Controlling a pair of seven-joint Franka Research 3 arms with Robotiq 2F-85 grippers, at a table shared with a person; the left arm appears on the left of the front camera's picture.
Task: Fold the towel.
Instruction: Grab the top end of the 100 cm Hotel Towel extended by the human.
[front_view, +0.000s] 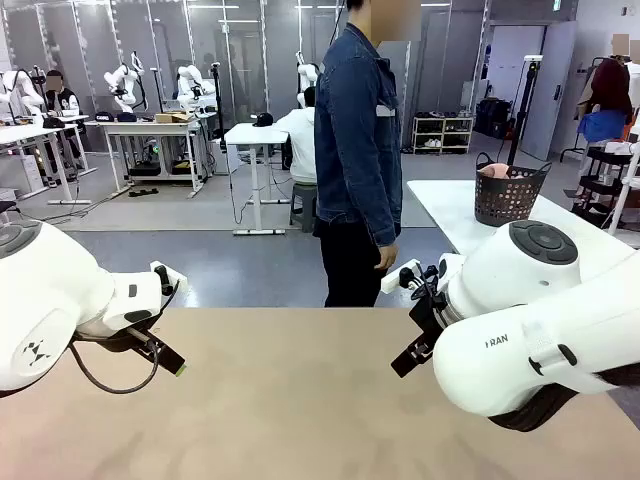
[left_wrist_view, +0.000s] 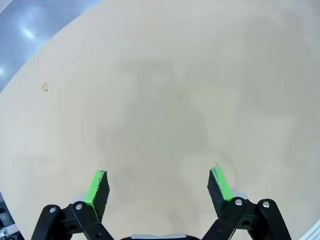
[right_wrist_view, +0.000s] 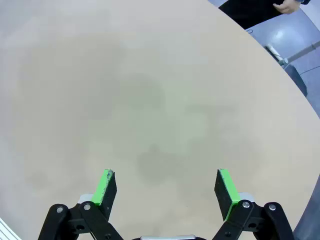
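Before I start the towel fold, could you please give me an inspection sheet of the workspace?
Surface: plain beige tabletop, faint darker patches, one small mark.
Job's things: pale pink cloth, probably the towel, in the dark grey perforated basket on the white side table.
Clutter: nothing seen.
End effectors: left end effector and right end effector both open, holding nothing, above the tabletop.
Cables: black cable looped under the left wrist; black cables at the right wrist.
Surroundings: person in a blue denim jacket standing at the far edge.
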